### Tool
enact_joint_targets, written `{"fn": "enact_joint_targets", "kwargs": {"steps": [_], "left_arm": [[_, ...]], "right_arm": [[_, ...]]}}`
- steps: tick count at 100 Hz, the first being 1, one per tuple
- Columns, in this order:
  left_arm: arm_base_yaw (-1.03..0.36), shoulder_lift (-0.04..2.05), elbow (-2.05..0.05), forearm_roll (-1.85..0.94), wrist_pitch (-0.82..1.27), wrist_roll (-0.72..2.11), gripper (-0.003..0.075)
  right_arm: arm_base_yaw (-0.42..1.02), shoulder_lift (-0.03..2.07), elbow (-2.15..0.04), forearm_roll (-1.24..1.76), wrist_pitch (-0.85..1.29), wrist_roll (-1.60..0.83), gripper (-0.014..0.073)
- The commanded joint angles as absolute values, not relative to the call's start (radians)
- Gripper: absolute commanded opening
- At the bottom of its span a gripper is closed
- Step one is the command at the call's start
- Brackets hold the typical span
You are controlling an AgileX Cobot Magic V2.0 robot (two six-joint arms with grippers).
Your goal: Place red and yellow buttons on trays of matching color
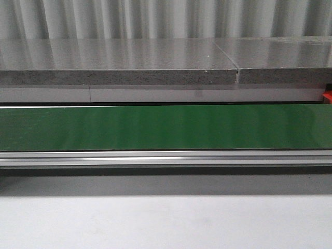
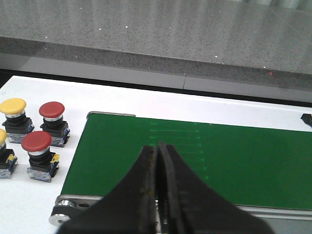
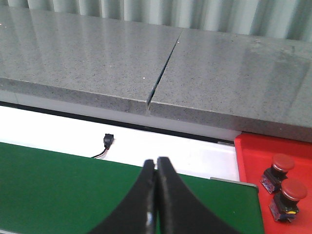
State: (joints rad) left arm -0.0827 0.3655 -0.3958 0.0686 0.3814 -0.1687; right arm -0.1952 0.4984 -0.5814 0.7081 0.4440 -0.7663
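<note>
In the left wrist view, two red buttons (image 2: 51, 111) (image 2: 36, 142) and a yellow button (image 2: 13, 106) stand on the white table beside the end of the green belt (image 2: 204, 161); a second yellow button (image 2: 2, 139) is cut by the frame edge. My left gripper (image 2: 158, 146) is shut and empty above the belt. In the right wrist view, two red buttons (image 3: 282, 163) (image 3: 294, 190) stand on the red tray (image 3: 253, 161) past the belt's other end. My right gripper (image 3: 156, 162) is shut and empty above the belt. No yellow tray shows.
The green belt (image 1: 166, 127) runs across the front view with an aluminium rail (image 1: 166, 157) in front and a grey stone ledge (image 1: 119, 62) behind. A small black connector with a wire (image 3: 107, 141) lies on the white table behind the belt.
</note>
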Motion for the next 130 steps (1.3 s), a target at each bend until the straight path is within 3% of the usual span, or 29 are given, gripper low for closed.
{"fn": "enact_joint_targets", "kwargs": {"steps": [1,87,101,120,130], "left_arm": [[-0.090,0.371,-0.423,0.068,0.303,-0.168,-0.0021],[-0.090,0.371,-0.423,0.066,0.330,-0.168,-0.0005],[-0.090,0.371,-0.423,0.066,0.346,-0.168,0.0154],[-0.090,0.371,-0.423,0.068,0.365,-0.168,0.0562],[-0.090,0.371,-0.423,0.068,0.367,-0.168,0.0659]], "right_arm": [[-0.196,0.499,-0.608,0.738,0.400,-0.774,-0.0069],[-0.196,0.499,-0.608,0.738,0.401,-0.774,-0.0069],[-0.196,0.499,-0.608,0.738,0.401,-0.774,-0.0069],[-0.196,0.499,-0.608,0.738,0.401,-0.774,-0.0069],[-0.196,0.499,-0.608,0.738,0.401,-0.774,-0.0069]]}}
